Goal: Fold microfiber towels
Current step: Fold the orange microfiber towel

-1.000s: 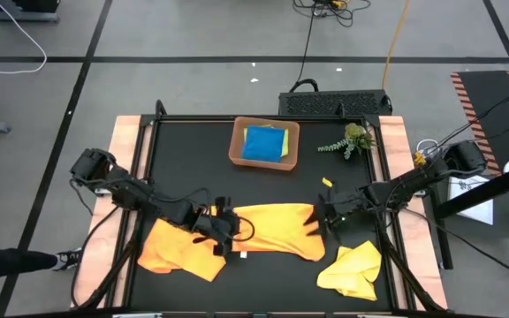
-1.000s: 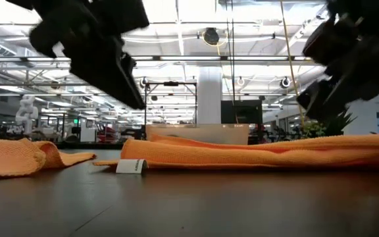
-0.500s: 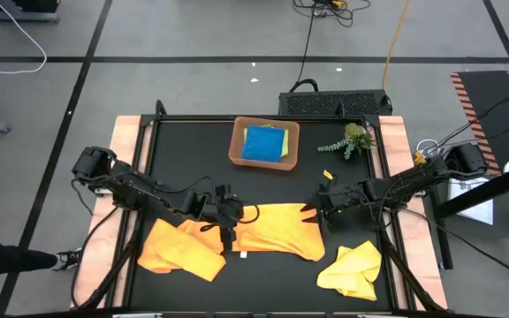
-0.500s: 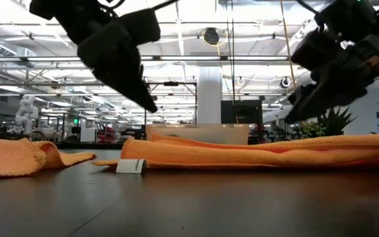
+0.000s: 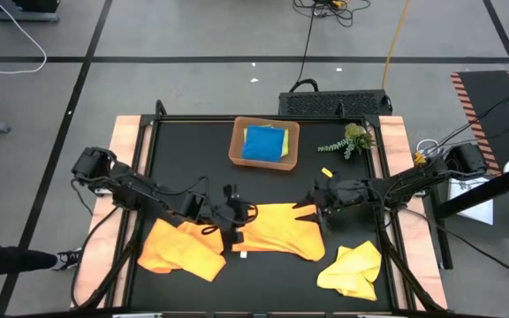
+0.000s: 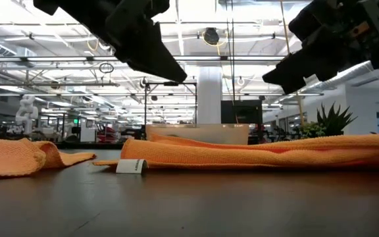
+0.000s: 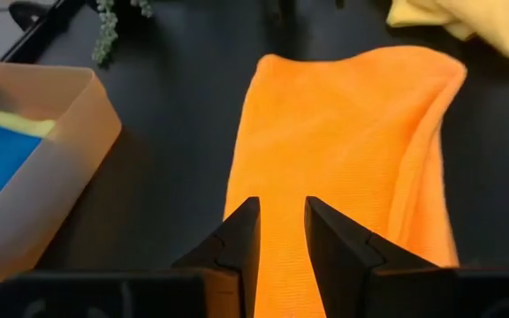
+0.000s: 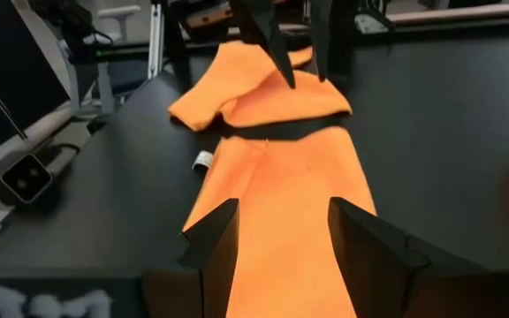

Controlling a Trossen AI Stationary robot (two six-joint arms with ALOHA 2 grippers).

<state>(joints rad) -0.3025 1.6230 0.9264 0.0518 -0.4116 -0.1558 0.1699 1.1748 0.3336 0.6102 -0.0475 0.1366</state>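
Note:
A folded orange towel (image 5: 277, 231) lies flat on the black table, with a white tag (image 6: 131, 166) at its near left corner. It also shows in the left wrist view (image 7: 343, 150) and the right wrist view (image 8: 281, 203). My left gripper (image 5: 239, 215) hovers over the towel's left end, its fingers (image 7: 241, 234) slightly apart and empty. My right gripper (image 5: 311, 210) hovers over the right end, wide open (image 8: 281, 230) and empty. A second orange towel (image 5: 179, 249) lies crumpled at the near left. A yellow towel (image 5: 352, 269) lies bunched at the near right.
A brown tray (image 5: 234, 146) at the far middle holds a folded blue towel (image 5: 263, 143) on a lime green one. A green plant sprig (image 5: 350, 140) lies at the far right, with a small yellow scrap (image 5: 327, 172) near it. Bare table shows between the tray and the towel.
Both grippers have risen from just above the folded orange towel. They have also drawn a little toward the table's far edge, the left one also going slightly right. The towel has stayed flat and still.

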